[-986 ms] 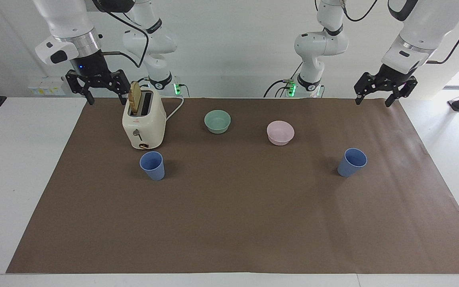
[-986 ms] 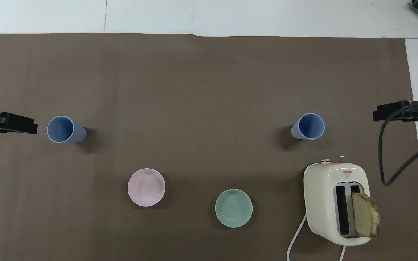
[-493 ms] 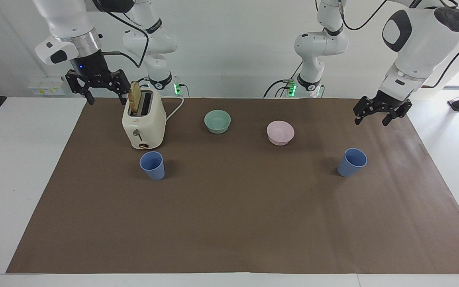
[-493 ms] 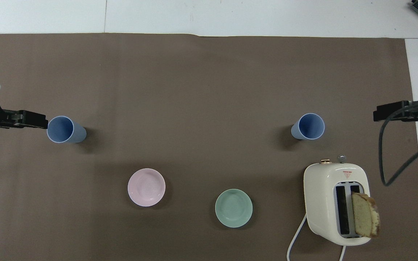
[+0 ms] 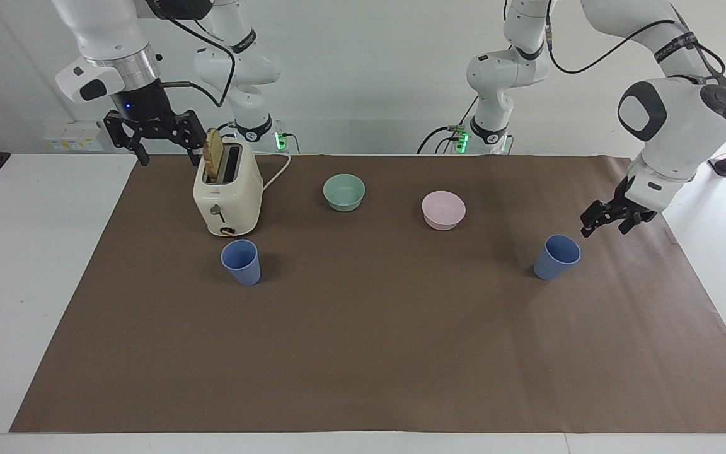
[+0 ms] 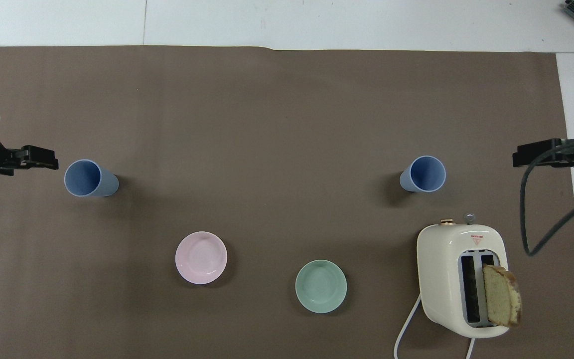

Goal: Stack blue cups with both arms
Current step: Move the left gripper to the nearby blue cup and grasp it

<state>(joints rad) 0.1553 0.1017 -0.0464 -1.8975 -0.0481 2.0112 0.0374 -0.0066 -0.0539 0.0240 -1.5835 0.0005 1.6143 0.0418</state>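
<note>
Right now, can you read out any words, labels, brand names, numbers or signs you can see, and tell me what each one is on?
Nothing here can be read as text.
Cream two-slot toaster: a small red triangular mark with a short red line above it on its top, too small to read.
Toaster front in the facing view: a lever and a dial, no legible marking.
Two periwinkle-blue tapered cups, mint-green bowl, pink bowl: plain, no markings.

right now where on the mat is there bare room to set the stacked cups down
Free: the wide brown mat farther from the robots than both blue cups, and the stretch between them. Crowded: the row of toaster, green bowl and pink bowl.
</note>
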